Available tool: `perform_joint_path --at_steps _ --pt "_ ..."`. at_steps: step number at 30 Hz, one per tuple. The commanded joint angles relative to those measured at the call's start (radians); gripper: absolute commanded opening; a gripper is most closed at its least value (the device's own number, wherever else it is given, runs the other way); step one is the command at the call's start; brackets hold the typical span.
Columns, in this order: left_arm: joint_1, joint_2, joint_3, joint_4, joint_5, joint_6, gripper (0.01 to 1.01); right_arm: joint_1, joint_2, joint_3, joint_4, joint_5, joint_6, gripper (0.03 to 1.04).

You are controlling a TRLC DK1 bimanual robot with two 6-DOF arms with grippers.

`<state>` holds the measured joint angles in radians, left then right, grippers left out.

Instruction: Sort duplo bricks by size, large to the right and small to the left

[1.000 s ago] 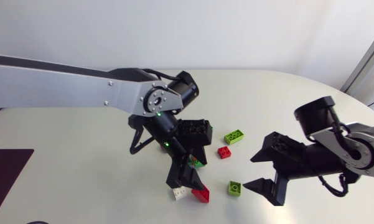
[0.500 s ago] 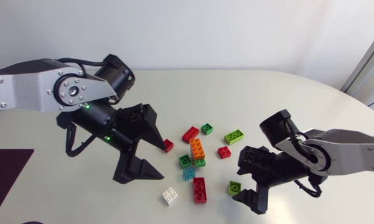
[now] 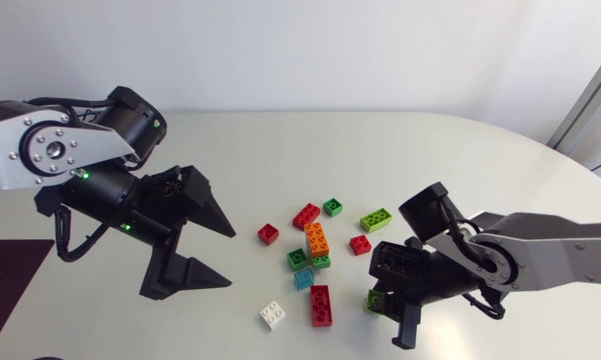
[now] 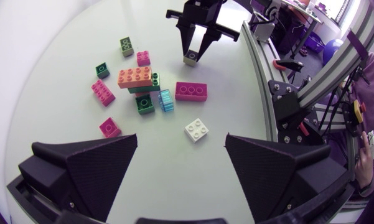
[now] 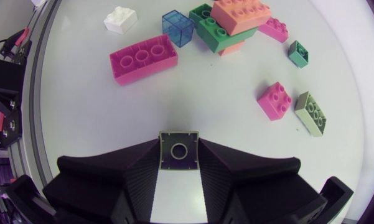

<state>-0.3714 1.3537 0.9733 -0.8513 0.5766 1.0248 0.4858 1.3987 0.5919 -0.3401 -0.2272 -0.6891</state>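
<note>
my left gripper (image 3: 225,258) hangs over the pale table (image 3: 460,160) at the left, its fingers spread wide with nothing between them. just right of it lies a small red brick (image 3: 268,233), and toward the near edge sits a small white brick (image 3: 273,314).

next comes the cluster in the middle. the near long red brick (image 3: 321,305) lies flat beside the white one, and a clear blue brick (image 3: 303,279) sits just behind it. an orange brick (image 3: 317,238) rests on top of one dark green brick, with another beside it. behind the cluster are the far long red brick (image 3: 306,215) and a small dark green brick (image 3: 333,207), a little apart from each other. further right lie a second small red brick (image 3: 360,244) and a long lime brick (image 3: 377,219).

my right gripper (image 5: 178,144) comes in from the right and is clamped on a small lime brick (image 3: 377,298), with one finger against each side. the brick's hollow underside faces the wrist camera. it sits right of the cluster, near the near long red brick. i cannot tell whether it touches the table.
</note>
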Motion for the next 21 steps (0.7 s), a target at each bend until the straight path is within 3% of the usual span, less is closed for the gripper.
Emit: perform_joint_path --at_steps 1,5,12,13,15,16,21 --pt "0.025 -0.03 -0.033 -0.015 0.016 0.034 0.985 0.046 -0.046 0.036 -0.036 0.008 0.048 0.17" --pt "0.057 -0.051 -0.056 -0.02 0.016 0.046 0.985 0.174 -0.033 0.152 -0.099 0.008 0.115 0.17" --pt "0.138 -0.12 -0.107 -0.052 0.032 0.083 0.985 0.353 0.166 0.362 -0.105 0.002 0.178 0.2" --pt "0.14 -0.126 -0.11 -0.054 0.032 0.083 0.985 0.366 0.195 0.388 -0.1 0.0 0.186 0.29" --pt "0.14 -0.134 -0.11 -0.057 0.032 0.083 0.985 0.378 0.238 0.428 -0.105 0.0 0.194 0.84" --pt "0.135 -0.134 -0.105 -0.057 0.032 0.078 0.985 0.379 0.246 0.434 -0.105 -0.003 0.197 1.02" --pt "0.04 -0.073 -0.068 -0.029 0.034 0.031 0.985 0.367 0.154 0.355 -0.094 -0.012 0.204 1.0"
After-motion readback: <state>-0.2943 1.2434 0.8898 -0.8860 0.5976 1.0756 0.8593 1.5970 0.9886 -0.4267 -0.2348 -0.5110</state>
